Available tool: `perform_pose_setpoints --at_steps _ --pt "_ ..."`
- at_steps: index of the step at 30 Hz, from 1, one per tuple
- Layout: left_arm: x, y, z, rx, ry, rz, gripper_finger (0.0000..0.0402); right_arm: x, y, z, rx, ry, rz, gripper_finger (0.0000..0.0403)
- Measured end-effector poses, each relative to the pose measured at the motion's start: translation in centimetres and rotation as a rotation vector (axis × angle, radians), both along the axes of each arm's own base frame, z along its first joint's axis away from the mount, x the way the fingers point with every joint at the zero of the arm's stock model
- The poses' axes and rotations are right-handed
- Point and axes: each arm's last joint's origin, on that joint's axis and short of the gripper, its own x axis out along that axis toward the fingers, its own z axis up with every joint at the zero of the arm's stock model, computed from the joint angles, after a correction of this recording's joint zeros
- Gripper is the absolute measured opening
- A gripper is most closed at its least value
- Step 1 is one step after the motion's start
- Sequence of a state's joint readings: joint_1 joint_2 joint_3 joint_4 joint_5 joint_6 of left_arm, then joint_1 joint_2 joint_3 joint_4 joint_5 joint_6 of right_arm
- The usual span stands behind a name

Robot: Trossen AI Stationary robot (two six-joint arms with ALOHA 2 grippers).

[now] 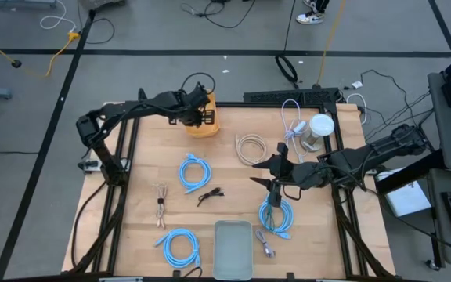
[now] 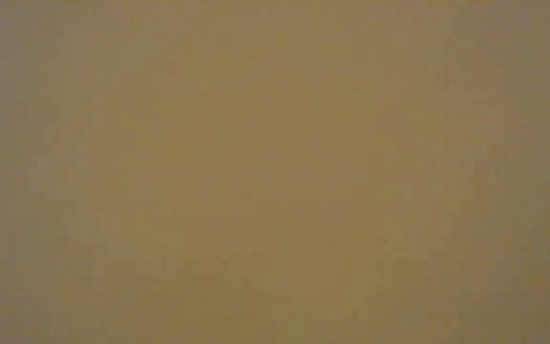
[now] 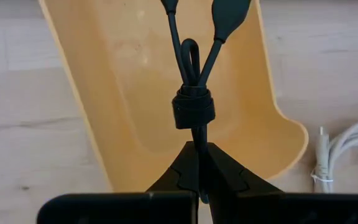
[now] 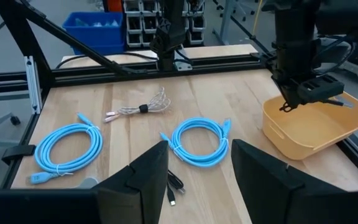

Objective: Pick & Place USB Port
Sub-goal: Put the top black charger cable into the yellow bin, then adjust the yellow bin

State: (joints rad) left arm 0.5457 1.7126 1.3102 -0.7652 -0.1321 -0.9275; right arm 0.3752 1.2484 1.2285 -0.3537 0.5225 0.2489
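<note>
A black USB cable [image 3: 194,74], bundled with a black strap, is over the inside of the yellow bin [image 3: 123,93] at the table's far side. My left gripper [image 3: 197,152] is shut on it. From across the table the right wrist view shows that gripper [image 4: 303,99] low over the bin [image 4: 316,127]. My right gripper [image 1: 265,172] hovers open, with nothing between its fingers, above the table's right half. My left gripper pinches the cable bundle between its two fingers at the folded end just behind the strap [image 3: 197,134]. The fingers slant steeply down from above, along the bundle. The two plug ends [image 3: 229,15] point away from the fingers into the bin; whether they touch its floor I cannot tell.
Three coiled blue cables [image 1: 194,171] [image 1: 180,247] [image 1: 276,215] lie on the wood. Another black cable [image 1: 210,194], white cables [image 1: 250,147], a small bundle [image 1: 160,205], a clear jar with a white lid [image 1: 318,129] and a clear tray [image 1: 233,249] at the near edge are also on the table.
</note>
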Motion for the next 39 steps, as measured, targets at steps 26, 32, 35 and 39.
perform_pose_setpoints --at_steps 26,32,35,39 --pt "-0.1 1.3 0.2 0.086 -0.017 -0.024 0.0128 0.0 0.2 0.2 0.006 -0.017 0.006 0.0169" --pt "0.1 2.4 -0.2 0.051 -0.078 -0.101 0.0031 0.1 0.2 0.3 0.009 -0.029 0.008 0.0169" --pt "0.5 2.7 -1.5 -0.011 -0.079 -0.184 0.0008 0.1 0.2 0.3 0.011 -0.033 0.007 0.0169" --pt "1.8 2.3 -4.0 -0.105 -0.069 -0.282 0.0002 0.1 0.2 0.3 0.013 -0.033 0.006 0.0169"
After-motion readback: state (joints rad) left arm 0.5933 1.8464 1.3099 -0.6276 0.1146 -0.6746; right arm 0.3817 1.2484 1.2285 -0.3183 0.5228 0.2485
